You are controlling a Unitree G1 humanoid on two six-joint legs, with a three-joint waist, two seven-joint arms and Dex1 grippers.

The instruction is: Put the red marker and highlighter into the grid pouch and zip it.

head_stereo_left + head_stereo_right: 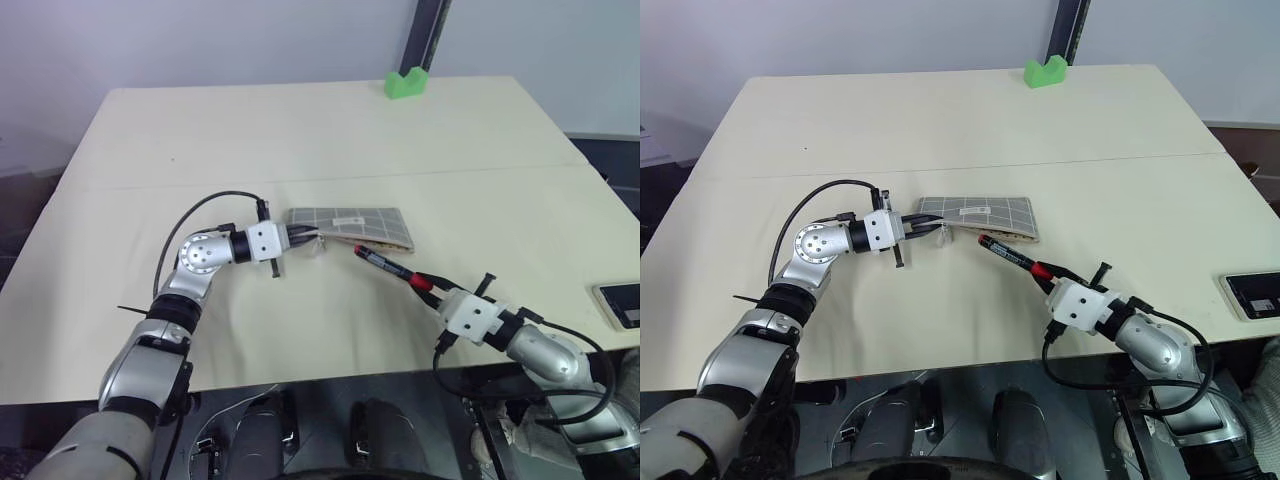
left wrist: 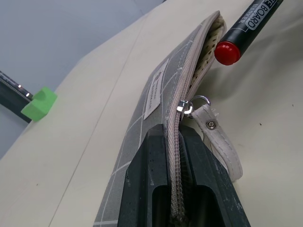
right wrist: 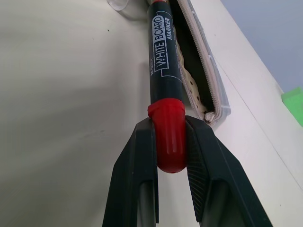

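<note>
Marker: we judged the red marker (image 3: 164, 80) stiff and slick; right gripper (image 3: 169, 142) jaws clamped its red end.
Pouch: soft grid pouch (image 1: 350, 223); left gripper (image 2: 176, 156) jaws pinched its zipper edge.

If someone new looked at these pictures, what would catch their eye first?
Probably the red marker held by its red cap in the right gripper, its other end aimed at the open mouth of the grid pouch near the middle of the table. The left gripper pinches the pouch's zipper edge. A green block sits at the far edge.
</note>
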